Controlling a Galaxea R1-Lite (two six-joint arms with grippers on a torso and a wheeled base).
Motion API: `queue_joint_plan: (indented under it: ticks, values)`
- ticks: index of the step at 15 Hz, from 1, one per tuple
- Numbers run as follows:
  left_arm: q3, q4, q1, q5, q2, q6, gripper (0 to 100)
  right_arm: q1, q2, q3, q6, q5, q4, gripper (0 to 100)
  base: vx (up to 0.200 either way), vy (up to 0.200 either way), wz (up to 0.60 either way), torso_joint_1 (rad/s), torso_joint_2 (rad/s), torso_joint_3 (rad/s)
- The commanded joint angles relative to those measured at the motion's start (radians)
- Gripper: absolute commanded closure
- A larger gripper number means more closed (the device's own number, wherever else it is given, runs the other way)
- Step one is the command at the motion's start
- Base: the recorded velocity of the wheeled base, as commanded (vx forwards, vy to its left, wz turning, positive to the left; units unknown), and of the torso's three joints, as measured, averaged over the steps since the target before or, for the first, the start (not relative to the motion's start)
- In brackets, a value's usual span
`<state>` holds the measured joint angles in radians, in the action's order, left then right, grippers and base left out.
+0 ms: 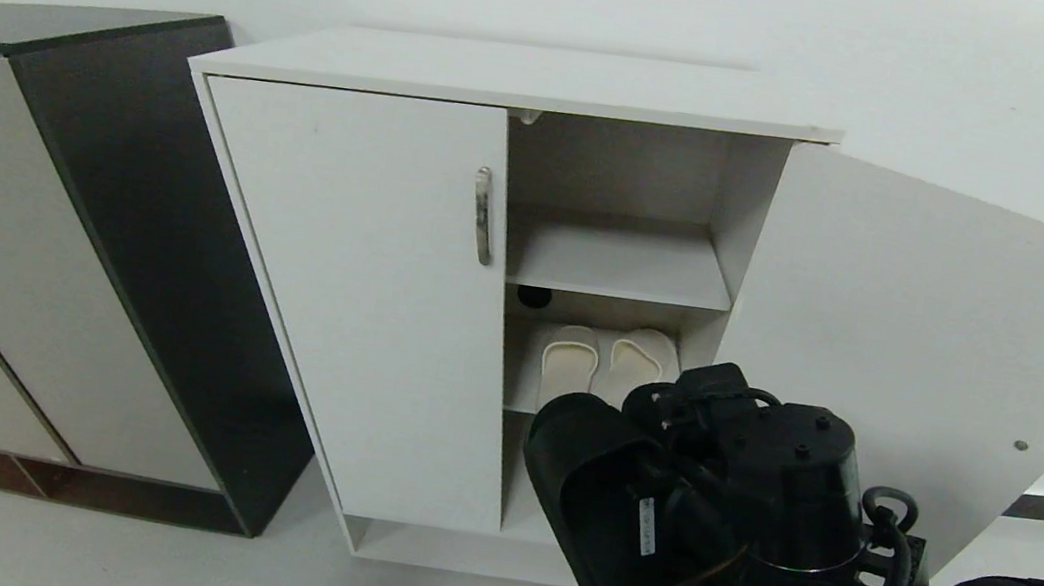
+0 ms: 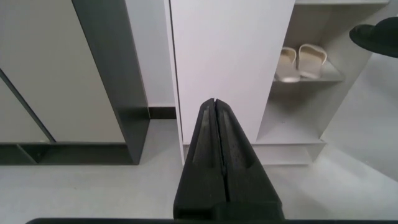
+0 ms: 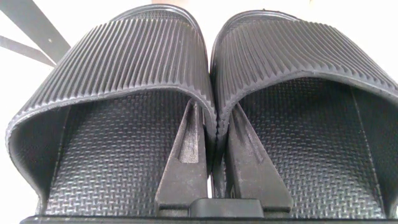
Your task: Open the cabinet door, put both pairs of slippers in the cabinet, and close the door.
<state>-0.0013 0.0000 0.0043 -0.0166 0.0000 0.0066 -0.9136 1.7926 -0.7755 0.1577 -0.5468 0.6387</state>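
The right gripper (image 3: pixel 215 111) has one finger inside each of the black slippers (image 1: pixel 611 537), clamped on their two touching side walls, which is a thin, bendy hold. Ahead of the fingers stands the cabinet (image 1: pixel 530 77), its right door (image 1: pixel 930 337) swung open and the white slippers (image 1: pixel 609 360) on the middle shelf. The risk, I judge, is that the toes jutting past the fingertips catch a shelf edge or the shut left door — then the pair twists loose or shoves the white pair. The left gripper (image 2: pixel 214 104) is pressed together, empty.
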Motion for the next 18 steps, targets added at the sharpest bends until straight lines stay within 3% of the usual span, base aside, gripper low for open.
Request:
queue_joint_plan:
  ticks: [1,5,11,16,18]
  values:
    - [0.0,0.0,0.0,0.0,0.002,0.0,100,-0.001,-0.001,0.004,0.0,-0.001,0.015,100,0.0,0.0,0.0,-0.041,0.44,0.373]
    - [0.0,0.0,0.0,0.0,0.0,0.0,100,-0.001,0.002,0.013,-0.003,0.004,0.027,100,0.0,0.0,0.0,-0.025,0.35,0.326]
    - [0.0,0.0,0.0,-0.002,0.0,0.0,100,-0.005,0.028,-0.039,-0.046,-0.033,0.016,100,0.0,0.0,0.0,0.0,0.03,0.025]
    - [0.001,0.0,0.0,-0.002,0.0,0.001,100,-0.053,0.088,-0.442,0.207,-0.188,-0.47,100,0.0,0.0,0.0,0.0,0.0,0.0]
    - [0.0,0.0,0.0,-0.003,0.0,0.0,100,-0.06,0.125,-0.538,0.238,-0.274,-0.507,100,0.0,0.0,0.0,0.0,0.0,0.0]
